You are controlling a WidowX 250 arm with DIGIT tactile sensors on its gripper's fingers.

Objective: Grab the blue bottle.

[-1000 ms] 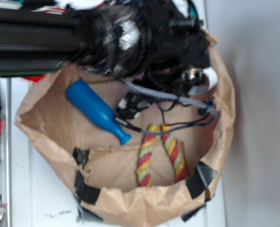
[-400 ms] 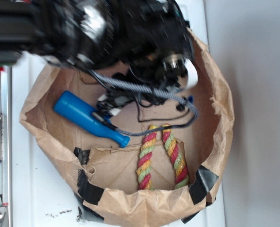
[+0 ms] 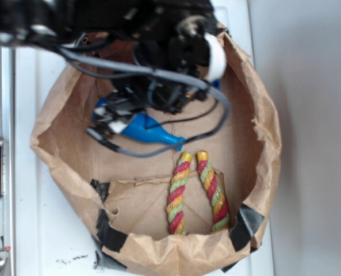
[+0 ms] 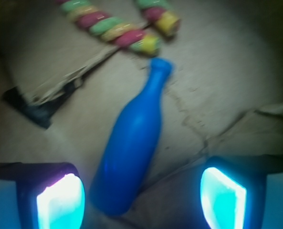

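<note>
My gripper (image 4: 141, 198) stands with its jaws apart, nothing between the pads but air and part of the bottle's base. In the wrist view the left pad (image 4: 60, 202) sits at roughly 8 o'clock of frame centre and the right pad (image 4: 223, 196) at roughly 4 o'clock.

The blue bottle (image 4: 129, 150) lies on its side on the brown paper floor (image 4: 227, 62). Its rounded base is at 6 to 7 o'clock, just beside the left pad and not centred in the gap; its neck and cap point away toward 12 to 1 o'clock. Whether the left pad touches the body cannot be told.

Handling judgement: the bottle looks like smooth, rigid, light plastic. It is likely to slip or roll under uneven pressure. Take hold across the wide cylindrical body, not the tapering neck.

Beyond the cap, the twisted rope (image 4: 115, 28) lies near 12 o'clock, close to the cap but apart from it.

In the exterior view the bottle (image 3: 147, 129) lies under the arm inside the paper-walled enclosure (image 3: 262, 144), cap toward the rope (image 3: 196, 190).
</note>
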